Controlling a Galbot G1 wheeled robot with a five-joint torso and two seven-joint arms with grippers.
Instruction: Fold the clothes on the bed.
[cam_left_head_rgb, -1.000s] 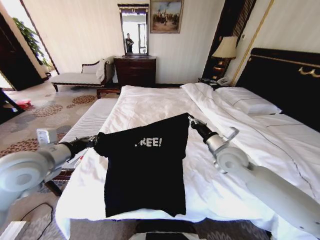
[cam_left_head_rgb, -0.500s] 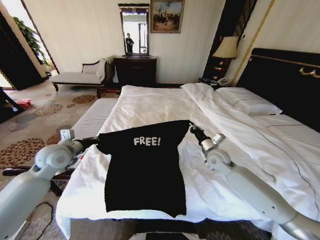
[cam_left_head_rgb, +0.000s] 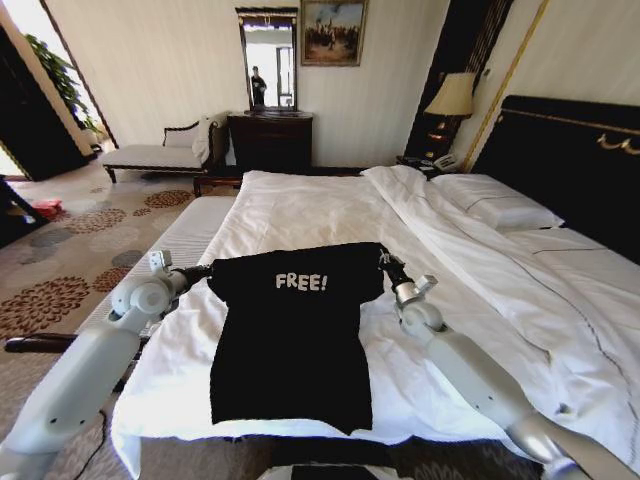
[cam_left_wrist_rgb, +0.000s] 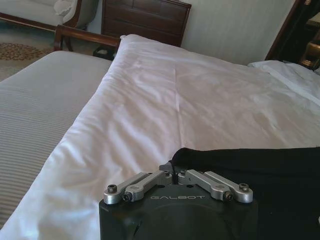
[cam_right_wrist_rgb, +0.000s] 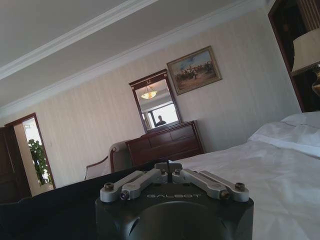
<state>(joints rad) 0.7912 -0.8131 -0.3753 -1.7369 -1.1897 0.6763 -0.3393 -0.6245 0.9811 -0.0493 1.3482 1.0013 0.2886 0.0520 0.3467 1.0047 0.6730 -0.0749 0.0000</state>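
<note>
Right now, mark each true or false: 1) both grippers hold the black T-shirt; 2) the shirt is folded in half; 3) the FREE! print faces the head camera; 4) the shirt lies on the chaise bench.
1) True: the left gripper and the right gripper are each shut on an upper corner of the black T-shirt.
2) False: it hangs spread open at full length.
3) True: the FREE! print reads upright.
4) False: it is over the bed; the chaise bench stands by the far wall.

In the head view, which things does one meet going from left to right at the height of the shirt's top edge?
Left gripper → black T-shirt → right gripper → white duvet of the bed → dark headboard.
</note>
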